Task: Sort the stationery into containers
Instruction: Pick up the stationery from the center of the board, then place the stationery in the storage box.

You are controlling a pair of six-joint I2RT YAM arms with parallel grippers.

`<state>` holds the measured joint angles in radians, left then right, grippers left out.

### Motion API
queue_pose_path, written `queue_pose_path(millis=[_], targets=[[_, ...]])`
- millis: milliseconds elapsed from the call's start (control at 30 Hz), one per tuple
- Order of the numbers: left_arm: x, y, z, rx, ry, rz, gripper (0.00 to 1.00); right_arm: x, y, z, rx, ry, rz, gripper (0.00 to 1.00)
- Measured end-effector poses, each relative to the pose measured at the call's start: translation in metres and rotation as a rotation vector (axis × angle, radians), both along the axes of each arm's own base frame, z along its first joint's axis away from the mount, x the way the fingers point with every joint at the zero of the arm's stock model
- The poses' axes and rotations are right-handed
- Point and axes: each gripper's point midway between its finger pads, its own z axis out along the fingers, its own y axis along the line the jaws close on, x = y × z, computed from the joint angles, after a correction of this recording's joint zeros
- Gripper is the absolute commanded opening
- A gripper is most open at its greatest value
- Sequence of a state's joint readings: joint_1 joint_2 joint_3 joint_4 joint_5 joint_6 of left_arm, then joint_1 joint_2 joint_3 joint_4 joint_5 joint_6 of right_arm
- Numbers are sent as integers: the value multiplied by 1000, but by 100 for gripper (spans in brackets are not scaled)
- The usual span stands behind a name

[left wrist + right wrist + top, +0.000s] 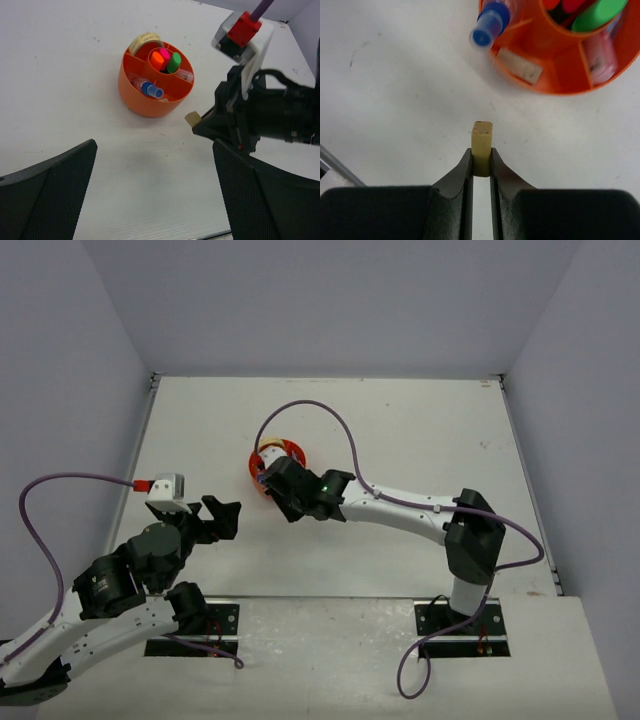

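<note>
- While the right pincer (481,156) has its jaws drawn in tight on the lower end of a small tan block (482,136), the rest of the piece standing out past the tips, that piece is not yet sorted.
- The tan block hangs above the surface (395,100).
- From the tan block, the orange organiser (555,82) lies near, at about 1 o'clock in the right wrist view. The block is outside the organiser's wall and apart from it.
- Inside the organiser much looks done:
  - an orange highlighter (157,60), a pink highlighter (165,52) and a green highlighter (174,62) stand in the central well;
  - a blue-ended highlighter (151,90) leans in the outer compartment at 6 o'clock;
  - a pale block (520,65) lies in an outer compartment just beside it;
  - a capsule piece (185,76) sits at 3 o'clock;
  - the beige tape ring (145,39) is tucked in at 11 o'clock.
- The left pincer (155,200) is spread wide with nothing in it, well apart from the organiser, at about 7 o'clock of it in the top view.
- No other loose stationery can be made out, so the task seems nearly finished. Dropping the held block over the rim looks like the main step left.
</note>
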<state>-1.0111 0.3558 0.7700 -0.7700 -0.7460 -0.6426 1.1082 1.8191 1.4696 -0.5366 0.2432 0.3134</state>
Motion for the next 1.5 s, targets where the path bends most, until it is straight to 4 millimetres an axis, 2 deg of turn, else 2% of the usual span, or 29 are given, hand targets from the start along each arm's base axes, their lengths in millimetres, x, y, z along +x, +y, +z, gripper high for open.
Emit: queue_pose_path(millis=[133,300,467,633,800,933,1000,1233,1400,1500], targets=[[0,1,1,-5,-3,0,100,31,2,27,15,-81,151,0],[-1,2,3,-17,-10,0,100,61,-10,36,-43,-164,301,1],[-1,2,3,-18,-11,0,100,78,-2,39,-89,-232,390,4],[-1,1,3,-18,-11,-1,100,84,8,32,-118,-243,450,7],[-1,1,3,-19,-11,-2,100,87,11,15,-149,-224,471,13],[-1,1,3,-19,-11,-2,100,89,13,2,-171,-205,478,21],[-1,1,3,-20,-11,-2,100,88,12,-2,-180,-198,481,29],[-1,1,3,-19,-11,-2,100,89,11,-3,-187,-197,481,38],[-1,1,3,-19,-11,-1,100,89,10,-4,-188,-197,475,35],[0,2,3,-15,-11,5,100,84,0,2,-186,-194,455,36]])
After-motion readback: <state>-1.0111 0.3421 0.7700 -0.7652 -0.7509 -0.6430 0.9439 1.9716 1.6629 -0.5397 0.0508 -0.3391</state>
